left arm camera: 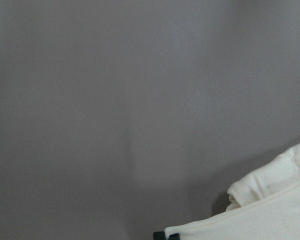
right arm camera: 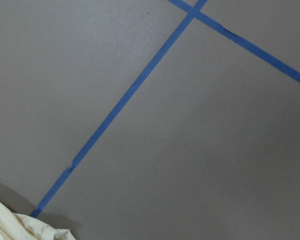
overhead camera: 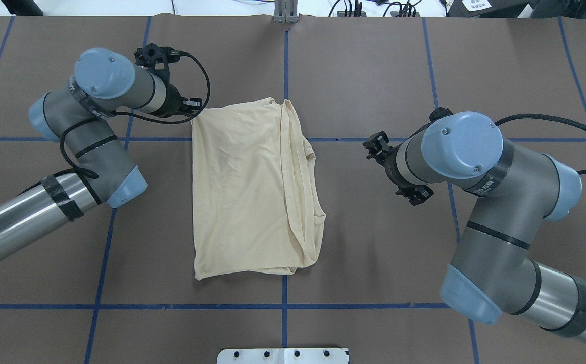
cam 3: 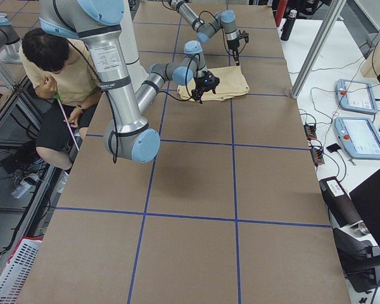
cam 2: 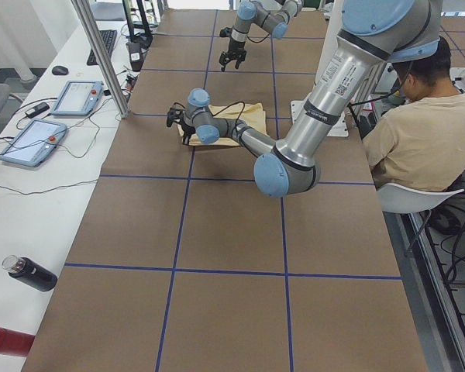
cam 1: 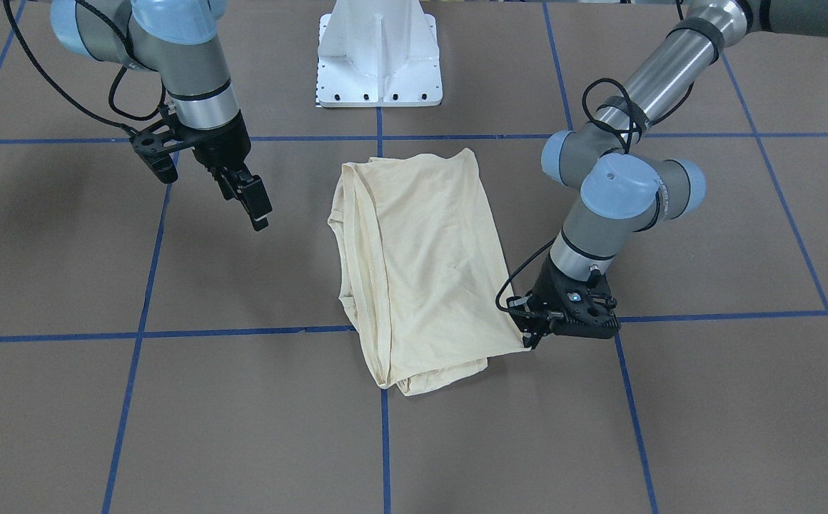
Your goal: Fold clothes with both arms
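The pale cream-yellow T-shirt (cam 1: 421, 264) lies folded into a long rectangle in the middle of the table, print hidden; it also shows in the overhead view (overhead camera: 250, 192). My left gripper (cam 1: 530, 337) is down at the table, shut on the shirt's far corner on my left side (overhead camera: 195, 117). The left wrist view shows that cloth corner (left arm camera: 270, 205) pinched between two black fingertips. My right gripper (cam 1: 251, 203) hangs open and empty above the table, well clear of the shirt's other long edge. The right wrist view shows only a bit of cloth (right arm camera: 15, 222).
The white pedestal base (cam 1: 380, 61) stands at the robot's side of the table. Blue tape lines (cam 1: 139, 332) cross the brown table cover. A seated person (cam 2: 422, 132) and tablets (cam 2: 79, 97) are off the table's sides.
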Robot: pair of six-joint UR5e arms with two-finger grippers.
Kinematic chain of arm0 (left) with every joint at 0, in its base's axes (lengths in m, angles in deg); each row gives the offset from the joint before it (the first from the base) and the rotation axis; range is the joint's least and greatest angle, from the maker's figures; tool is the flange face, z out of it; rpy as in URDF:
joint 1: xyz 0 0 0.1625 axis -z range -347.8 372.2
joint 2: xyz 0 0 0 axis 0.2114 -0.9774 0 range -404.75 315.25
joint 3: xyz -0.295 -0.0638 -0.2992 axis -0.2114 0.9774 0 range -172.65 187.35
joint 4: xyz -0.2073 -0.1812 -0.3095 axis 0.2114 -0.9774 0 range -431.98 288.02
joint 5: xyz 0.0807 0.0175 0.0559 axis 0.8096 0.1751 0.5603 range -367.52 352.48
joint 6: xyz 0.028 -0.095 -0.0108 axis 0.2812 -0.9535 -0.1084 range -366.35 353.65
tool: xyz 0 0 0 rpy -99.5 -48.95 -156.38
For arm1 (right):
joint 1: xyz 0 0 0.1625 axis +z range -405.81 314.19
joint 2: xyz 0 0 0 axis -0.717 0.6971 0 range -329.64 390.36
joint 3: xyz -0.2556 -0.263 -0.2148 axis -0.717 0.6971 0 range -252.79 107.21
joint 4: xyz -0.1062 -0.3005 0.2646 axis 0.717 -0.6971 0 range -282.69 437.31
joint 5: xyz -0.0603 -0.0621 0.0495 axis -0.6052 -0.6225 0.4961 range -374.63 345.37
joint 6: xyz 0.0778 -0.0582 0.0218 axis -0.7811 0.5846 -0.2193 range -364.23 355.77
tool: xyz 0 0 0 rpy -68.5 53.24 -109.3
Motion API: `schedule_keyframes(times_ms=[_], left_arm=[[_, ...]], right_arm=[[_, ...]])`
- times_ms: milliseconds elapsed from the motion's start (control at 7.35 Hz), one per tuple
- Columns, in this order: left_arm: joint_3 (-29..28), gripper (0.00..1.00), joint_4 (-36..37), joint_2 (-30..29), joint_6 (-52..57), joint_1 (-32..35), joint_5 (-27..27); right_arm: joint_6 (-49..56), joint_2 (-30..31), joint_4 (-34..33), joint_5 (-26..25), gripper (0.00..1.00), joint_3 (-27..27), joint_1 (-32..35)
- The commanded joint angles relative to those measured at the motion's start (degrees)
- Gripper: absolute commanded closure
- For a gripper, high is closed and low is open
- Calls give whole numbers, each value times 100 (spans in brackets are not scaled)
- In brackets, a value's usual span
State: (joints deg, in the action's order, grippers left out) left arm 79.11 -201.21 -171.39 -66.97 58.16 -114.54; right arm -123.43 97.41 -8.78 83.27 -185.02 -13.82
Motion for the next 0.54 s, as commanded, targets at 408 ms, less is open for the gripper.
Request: schedule_keyframes(times_ms=[408], left_arm=[[1342,52,1161,224,120,423,-468]], right_arm=[[-986,-429,936,-996,0,569,-1366]])
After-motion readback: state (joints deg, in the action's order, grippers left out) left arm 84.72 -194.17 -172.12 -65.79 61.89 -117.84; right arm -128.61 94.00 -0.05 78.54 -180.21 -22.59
